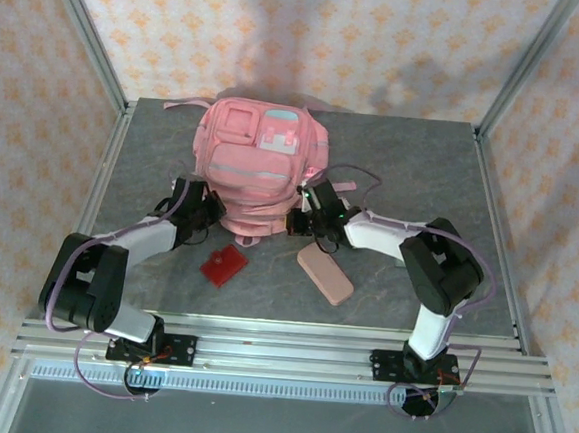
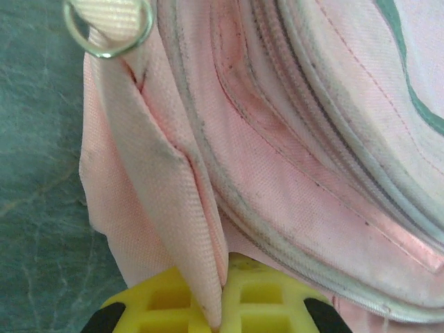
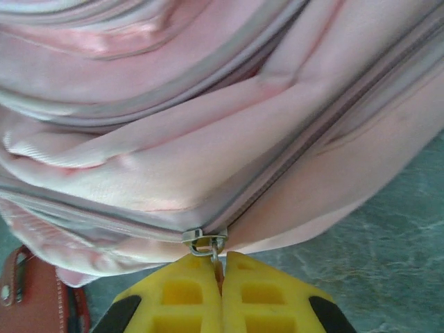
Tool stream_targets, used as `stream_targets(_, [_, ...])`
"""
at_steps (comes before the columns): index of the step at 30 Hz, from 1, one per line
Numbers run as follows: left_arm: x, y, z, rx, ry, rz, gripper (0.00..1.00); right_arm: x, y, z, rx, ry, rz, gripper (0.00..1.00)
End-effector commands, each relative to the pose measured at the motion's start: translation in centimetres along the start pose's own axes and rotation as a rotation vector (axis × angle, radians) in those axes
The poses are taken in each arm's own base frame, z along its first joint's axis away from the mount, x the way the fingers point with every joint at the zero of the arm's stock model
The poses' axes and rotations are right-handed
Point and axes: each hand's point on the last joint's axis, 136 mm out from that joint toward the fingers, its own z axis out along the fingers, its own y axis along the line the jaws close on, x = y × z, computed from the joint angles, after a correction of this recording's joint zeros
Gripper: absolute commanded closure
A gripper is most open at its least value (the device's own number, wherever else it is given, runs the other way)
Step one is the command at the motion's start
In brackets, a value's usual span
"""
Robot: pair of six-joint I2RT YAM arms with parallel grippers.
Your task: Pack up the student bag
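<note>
The student bag [image 1: 259, 159], a large pink backpack with grey zip trims, lies at the back middle of the table. At the bag's near left corner, my left gripper [image 1: 207, 210] is shut on a pink fabric flap [image 2: 159, 208] of the bag. The yellow fingers [image 2: 267, 302] pinch the flap's edge, and a metal ring [image 2: 107, 28] on a strap hangs above it. My right gripper [image 1: 304, 221] is at the bag's near right corner. It is shut [image 3: 222, 277] on the metal zip pull [image 3: 206, 241] of a closed grey zip.
A small red wallet [image 1: 223, 266] lies on the grey table in front of the bag, and its edge shows in the right wrist view [image 3: 35, 298]. A flat pink pencil case [image 1: 325, 273] lies to its right. Aluminium frame posts and patterned walls enclose the table.
</note>
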Motion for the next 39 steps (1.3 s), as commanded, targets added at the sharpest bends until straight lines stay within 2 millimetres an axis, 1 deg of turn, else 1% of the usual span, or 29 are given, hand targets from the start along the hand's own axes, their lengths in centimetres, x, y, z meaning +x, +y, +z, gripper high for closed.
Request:
stream_targets(1, [-5.2,-0.8,-0.3,-0.032,-0.149,0.053,1.0,2.6,-2.3,-0.5,0.137,0.075,0.024,1.0])
stream_targets(3, [-5.6,-1.4,0.1,-0.021,-0.143,0.066,1.0,2.8,-1.0,-0.5,0.116,0.078,0.008,1.0])
stream_targets(7, [-6.8,-1.8,0.6,-0.049,-0.153,0.1,1.0,3.3,1.6,-0.3,0.057,0.084,-0.007,1.0])
stream_targets(10, [-8.8,-1.8,0.9,-0.074,-0.18,0.097,1.0,3.4,3.7,0.4,0.013,0.091,-0.023,1.0])
stream_targets(13, [-10.9,-1.9,1.2,-0.081,-0.193,0.115,1.0,2.5,5.9,1.4,-0.042,0.085,-0.027,1.0])
stream_targets(14, [-11.7,-2.3,1.2,-0.079,-0.204,0.118,1.0,2.1,6.5,1.7,-0.063,0.081,-0.025,1.0])
stream_targets(16, [-12.8,-2.7,1.0,-0.079,-0.214,0.122,0.83,1.2,7.5,2.5,-0.096,0.07,-0.013,1.0])
stream_targets(17, [-13.2,-2.9,0.8,-0.078,-0.216,0.123,0.73,0.8,8.1,2.8,-0.113,0.065,-0.009,1.0])
stream_targets(18, [-13.2,-3.2,0.6,-0.073,-0.212,0.128,0.63,0.4,8.6,3.1,-0.127,0.065,-0.009,1.0])
stream_targets(19, [-13.1,-3.3,0.4,-0.066,-0.207,0.127,0.57,0.1,8.9,3.4,-0.134,0.063,-0.008,1.0])
stream_targets(21, [-12.2,-3.4,-0.2,-0.042,-0.188,0.118,0.51,-0.3,9.3,3.8,-0.147,0.062,-0.006,1.0])
stream_targets(23, [-10.7,-3.0,-0.8,-0.021,-0.159,0.098,0.47,-0.5,9.6,3.9,-0.162,0.059,-0.005,1.0])
stream_targets(25, [-8.3,-2.9,-1.3,0.017,-0.123,0.067,0.44,-0.6,9.9,3.9,-0.174,0.055,-0.004,1.0])
stream_targets(28, [-4.0,-3.2,-1.8,0.051,-0.069,0.059,0.39,-0.5,10.1,3.7,-0.187,0.055,-0.01,1.0])
stream_targets(30, [-1.9,-3.1,-2.0,0.058,-0.049,0.037,0.38,-0.6,10.2,3.6,-0.19,0.054,-0.015,1.0])
stream_targets(32, [-0.1,-3.7,-1.9,0.096,-0.034,0.009,0.36,-0.5,10.1,3.5,-0.188,0.053,-0.021,1.0])
stream_targets(34, [1.2,-4.2,-1.7,0.106,-0.021,0.0,0.35,-0.4,10.0,3.5,-0.183,0.056,-0.026,1.0])
stream_targets(37, [2.3,-4.6,-0.8,0.088,-0.011,0.006,0.32,-0.2,9.9,3.5,-0.184,0.061,-0.027,1.0])
stream_targets(39, [2.7,-5.0,0.0,0.079,-0.005,0.008,0.32,-0.2,9.9,3.4,-0.184,0.059,-0.027,1.0])
